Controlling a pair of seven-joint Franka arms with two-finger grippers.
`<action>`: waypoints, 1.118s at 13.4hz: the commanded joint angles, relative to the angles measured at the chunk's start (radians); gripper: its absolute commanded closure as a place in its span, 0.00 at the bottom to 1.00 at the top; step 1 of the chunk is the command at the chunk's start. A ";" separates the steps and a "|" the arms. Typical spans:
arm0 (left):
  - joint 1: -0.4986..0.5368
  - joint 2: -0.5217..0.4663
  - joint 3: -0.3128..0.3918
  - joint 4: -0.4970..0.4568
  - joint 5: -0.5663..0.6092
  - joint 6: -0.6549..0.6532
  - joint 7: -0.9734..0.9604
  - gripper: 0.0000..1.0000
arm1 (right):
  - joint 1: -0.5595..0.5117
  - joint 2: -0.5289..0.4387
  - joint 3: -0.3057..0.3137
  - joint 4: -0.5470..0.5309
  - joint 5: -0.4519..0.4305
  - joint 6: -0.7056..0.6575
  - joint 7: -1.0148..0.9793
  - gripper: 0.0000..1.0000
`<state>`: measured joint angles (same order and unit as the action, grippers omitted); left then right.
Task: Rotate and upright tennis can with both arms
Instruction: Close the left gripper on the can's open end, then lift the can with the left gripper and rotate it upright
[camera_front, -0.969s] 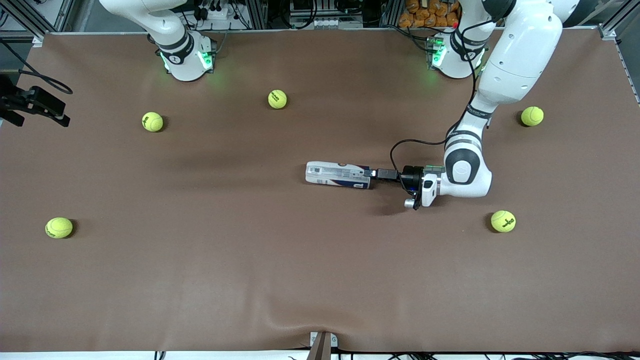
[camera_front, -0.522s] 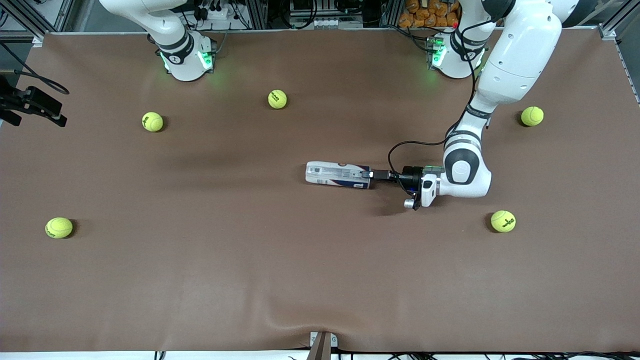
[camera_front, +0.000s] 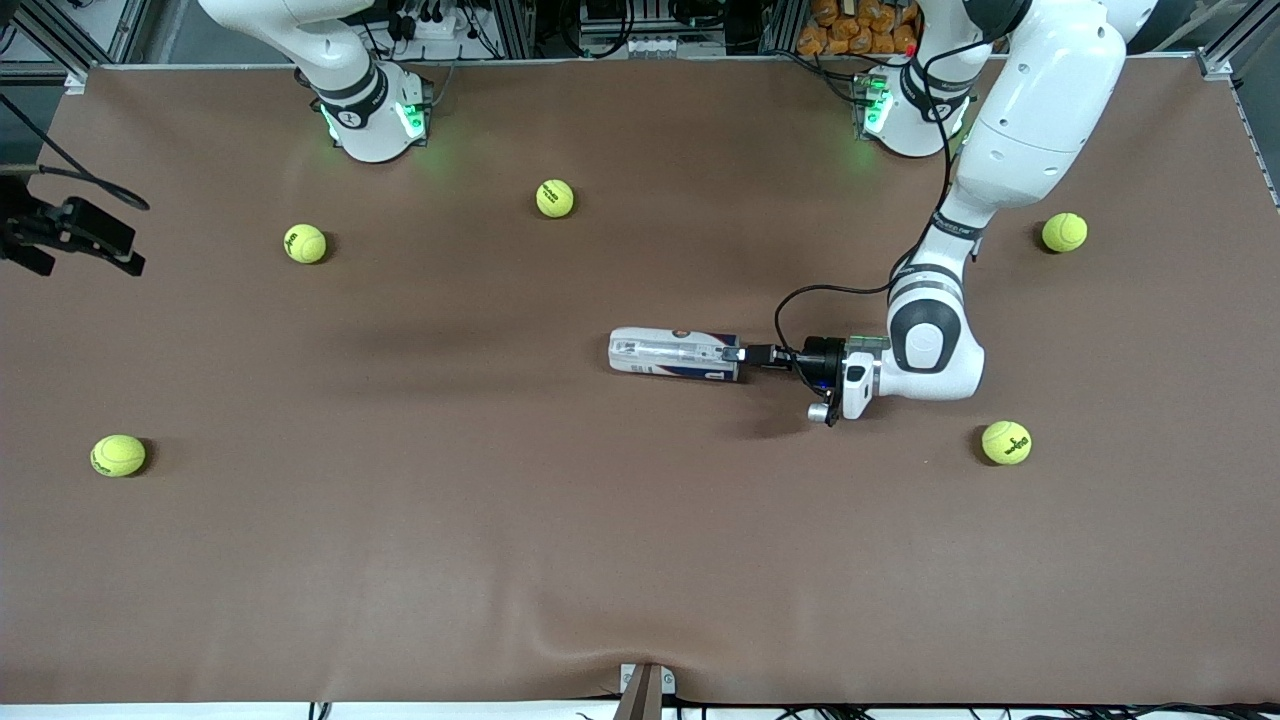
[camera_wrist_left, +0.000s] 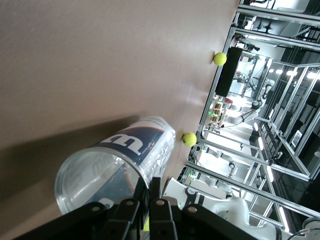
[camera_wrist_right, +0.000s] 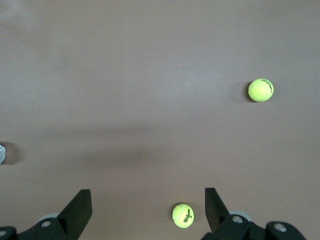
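1. Pinching the rim of the tennis can (camera_front: 675, 355), our left gripper (camera_front: 738, 353) has its two fingers (camera_wrist_left: 151, 187) drawn almost together on the wall of the can's open mouth, one inside and one outside as far as the left wrist view shows.
2. We see the can lying on its side near the middle of the table (camera_front: 500, 560), its long axis running toward the right arm's end, its mouth turned to the left gripper.
3. In the left wrist view the can (camera_wrist_left: 117, 167) shows a clear wall, a navy band and a white "m".
4. Our left arm (camera_front: 935, 345) reaches down from its base and bends low over the cloth, the wrist level with the can.
5. Our right gripper (camera_wrist_right: 148, 207) hangs with its fingers spread wide, holding nothing, over the right arm's end of the table; that arm waits.
6. Below it the right wrist view shows two tennis balls (camera_wrist_right: 260, 89) on bare cloth.
7. We count five tennis balls (camera_front: 1006, 442) scattered around, all well apart from the can; the nearest lies toward the left arm's end, nearer the front camera than the can.
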<state>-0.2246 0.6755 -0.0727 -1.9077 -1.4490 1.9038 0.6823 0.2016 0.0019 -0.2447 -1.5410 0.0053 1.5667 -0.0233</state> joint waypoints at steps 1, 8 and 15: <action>-0.036 -0.062 0.004 0.022 0.031 0.017 -0.136 1.00 | -0.011 0.049 -0.001 0.073 0.019 -0.017 0.006 0.00; -0.127 -0.192 0.007 0.120 0.280 0.093 -0.585 1.00 | -0.045 0.050 -0.004 0.073 0.019 -0.016 0.005 0.00; -0.266 -0.249 -0.004 0.387 0.765 0.093 -1.237 1.00 | -0.044 0.050 -0.004 0.073 0.024 -0.017 0.006 0.00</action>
<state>-0.4341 0.4228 -0.0773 -1.6030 -0.8106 1.9897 -0.3858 0.1717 0.0368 -0.2562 -1.4996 0.0095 1.5663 -0.0232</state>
